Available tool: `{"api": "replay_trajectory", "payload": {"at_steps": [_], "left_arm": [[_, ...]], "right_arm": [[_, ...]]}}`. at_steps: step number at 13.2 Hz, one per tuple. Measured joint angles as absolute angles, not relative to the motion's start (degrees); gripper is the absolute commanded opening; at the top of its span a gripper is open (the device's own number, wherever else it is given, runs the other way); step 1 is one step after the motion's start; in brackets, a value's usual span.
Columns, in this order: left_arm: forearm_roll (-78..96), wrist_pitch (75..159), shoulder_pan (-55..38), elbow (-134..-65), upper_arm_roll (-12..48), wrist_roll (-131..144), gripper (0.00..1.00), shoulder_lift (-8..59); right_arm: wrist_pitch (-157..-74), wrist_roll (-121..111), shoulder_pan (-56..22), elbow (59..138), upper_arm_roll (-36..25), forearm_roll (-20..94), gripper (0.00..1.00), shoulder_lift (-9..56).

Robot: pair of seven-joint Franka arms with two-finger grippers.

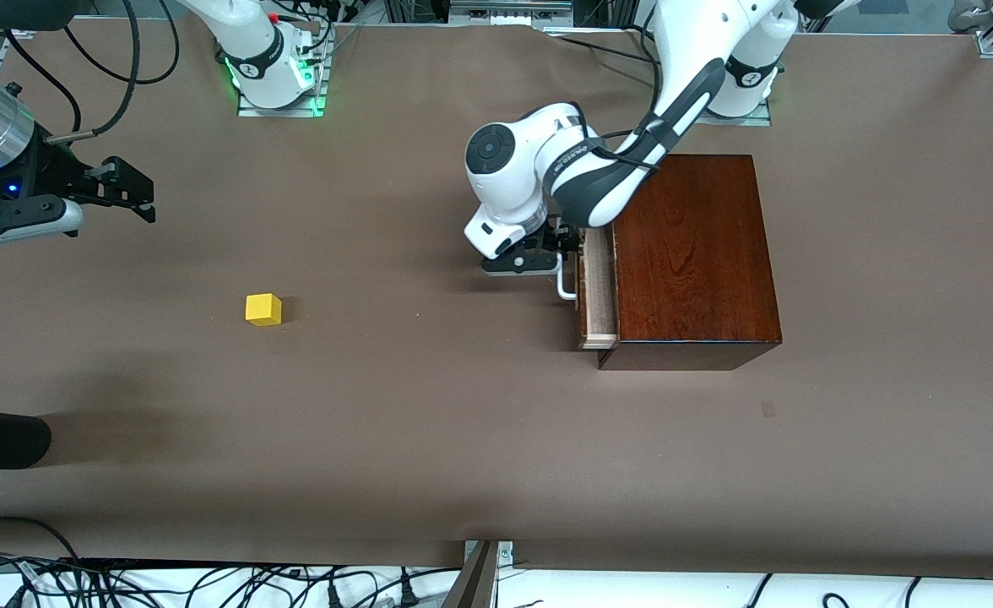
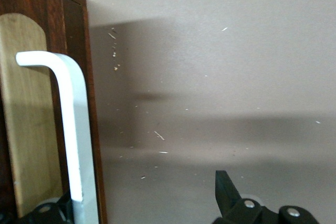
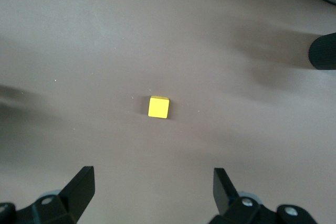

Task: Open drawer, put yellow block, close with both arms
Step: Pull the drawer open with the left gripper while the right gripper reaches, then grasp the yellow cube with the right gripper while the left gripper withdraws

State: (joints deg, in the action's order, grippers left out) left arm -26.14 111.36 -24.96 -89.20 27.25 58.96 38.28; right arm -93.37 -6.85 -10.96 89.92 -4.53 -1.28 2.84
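A: White bar handle [image 2: 71,129] sits between the left hand's [image 1: 566,243] spread fingers; the drawer [image 1: 598,291] shows only a sliver of pale tray out of the mahogany box [image 1: 695,253]. The hand should close squarely on the bar, then draw straight out along the slide, toward the right arm's end of the bench [image 1: 463,439].

B: The yellow block [image 1: 263,309] lies alone near that end. The right hand [image 1: 129,192] hangs over the bench beside it, fingers apart, holding nothing, waiting.
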Motion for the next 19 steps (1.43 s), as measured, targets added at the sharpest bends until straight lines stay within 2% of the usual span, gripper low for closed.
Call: {"api": "replay_trajectory", "payload": {"at_steps": [8, 12, 19], "left_arm": [[-25.6, 111.0, -26.4, -86.3, 27.2, 59.3, 1.00, 39.4], [-25.4, 108.0, -26.7, -83.6, 27.9, 59.2, 1.00, 40.3], [-25.2, 95.1, -29.2, -75.9, 29.3, 57.9, 1.00, 39.5]], "right_arm": [[-92.7, -6.8, -11.3, 92.5, -4.5, 0.2, 1.00, 3.6], [-97.3, -6.0, -11.3, 97.2, -4.6, 1.4, 1.00, 4.0], [-107.7, -5.3, -11.2, 103.9, -4.9, 1.5, 1.00, 9.5]]}}
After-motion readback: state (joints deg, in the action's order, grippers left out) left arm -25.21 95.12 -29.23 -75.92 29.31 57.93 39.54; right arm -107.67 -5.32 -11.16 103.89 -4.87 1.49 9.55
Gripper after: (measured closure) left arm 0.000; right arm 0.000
